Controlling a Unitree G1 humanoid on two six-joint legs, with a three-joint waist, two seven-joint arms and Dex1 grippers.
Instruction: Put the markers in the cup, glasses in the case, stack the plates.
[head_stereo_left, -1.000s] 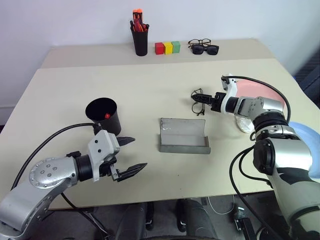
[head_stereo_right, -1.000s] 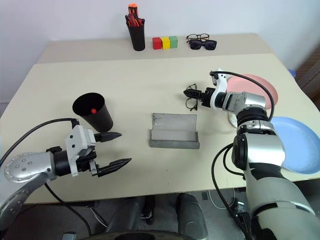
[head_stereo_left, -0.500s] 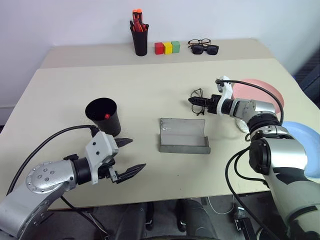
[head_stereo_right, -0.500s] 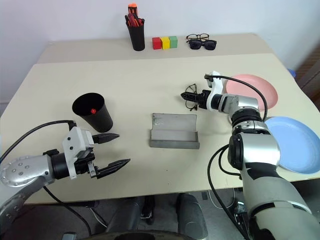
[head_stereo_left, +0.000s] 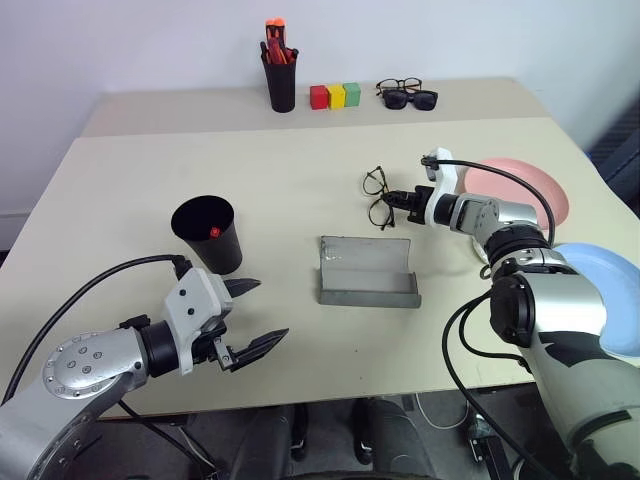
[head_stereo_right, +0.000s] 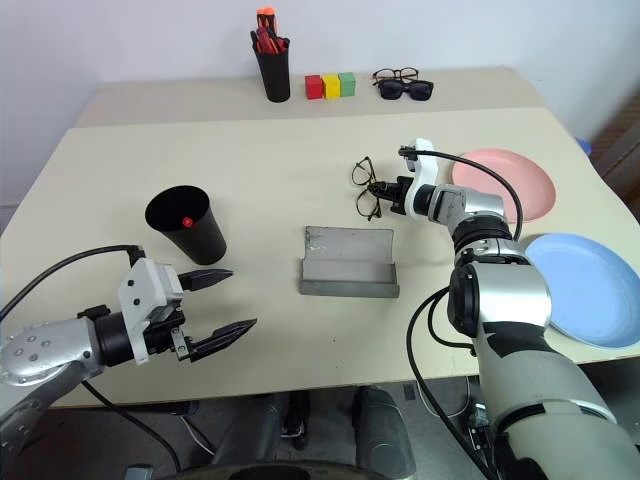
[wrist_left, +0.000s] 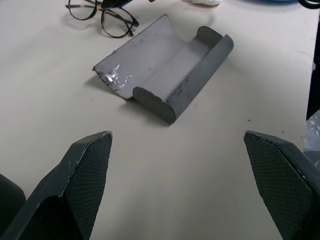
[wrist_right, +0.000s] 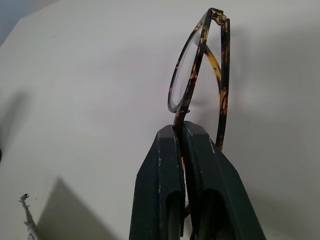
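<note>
Beige table (head_stereo_left: 150, 180) against a white wall, second table strip behind it. Right gripper (head_stereo_left: 400, 198) has its fingers pressed together on the glasses (head_stereo_left: 377, 198), pinching the frame; right wrist view shows the frame (wrist_right: 197, 90) clamped between both black fingers (wrist_right: 160, 165), one lens standing up past the tips. Glasses look held at an angle, whether they clear the table or touch it cannot be told. Case (head_stereo_left: 368, 270) lies open just below and slightly left of that gripper, lining up, nothing in it. Pink plate (head_stereo_left: 520, 188) sits right behind the right gripper's wrist; blue plate (head_stereo_right: 585, 290) is further right and nearer the robot, apart from the pink one, not stacked. Left gripper (head_stereo_left: 252, 318) hovers over the near left of the table, fingers spread wide, holding nothing; left wrist view looks between its two fingers (wrist_left: 82, 175) at the case (wrist_left: 170, 60) and the glasses (wrist_left: 107, 15) beyond. Cup (head_stereo_left: 208, 232) stands upright just ahead of the left gripper, close but not touching, with a red-capped marker (head_stereo_left: 214, 232) showing inside. Far strip: black pen holder (head_stereo_left: 281, 82) with orange-red pens, three coloured blocks (head_stereo_left: 334, 95), two more pairs of glasses (head_stereo_left: 406, 94), all well away from both grippers.
</note>
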